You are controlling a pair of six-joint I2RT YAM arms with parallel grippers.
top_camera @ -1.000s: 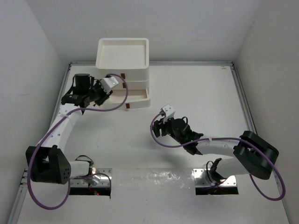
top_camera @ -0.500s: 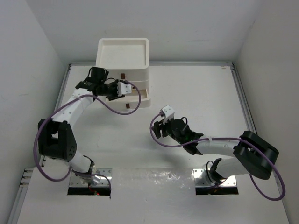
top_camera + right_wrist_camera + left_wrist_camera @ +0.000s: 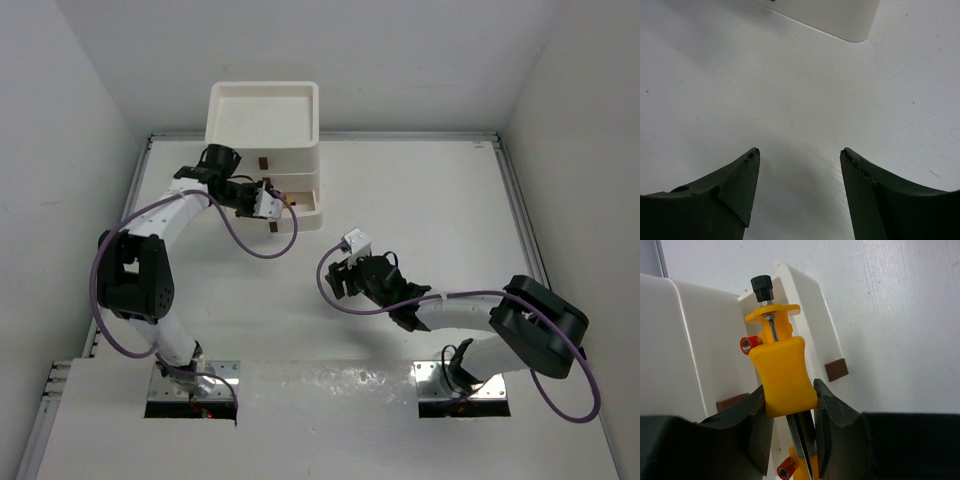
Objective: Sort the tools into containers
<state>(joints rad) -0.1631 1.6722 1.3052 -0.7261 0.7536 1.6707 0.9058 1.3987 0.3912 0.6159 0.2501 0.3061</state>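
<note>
Left wrist view is showing the left pincer (image 3: 790,389) clamping the yellow tool (image 3: 782,365) by its blocky plastic body, just at the front of the white drawer unit (image 3: 700,340); seeming light, rigid, smooth, so mid-body is suiting it, clear of the thin shaft. Right pincer (image 3: 800,152) is hanging spread, empty, over the worktop (image 3: 790,75). Versus a second ago, left arm is now reaching the unit's front from its left side

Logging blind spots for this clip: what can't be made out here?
- Left wrist: lower end of the yellow tool, cut off by the bottom edge inside the left gripper.
- Top external: contents of the white drawer unit, covered by its upper tiers and the left gripper; too small anyway.
- Right wrist: that unit shows only a corner at the top edge.
</note>
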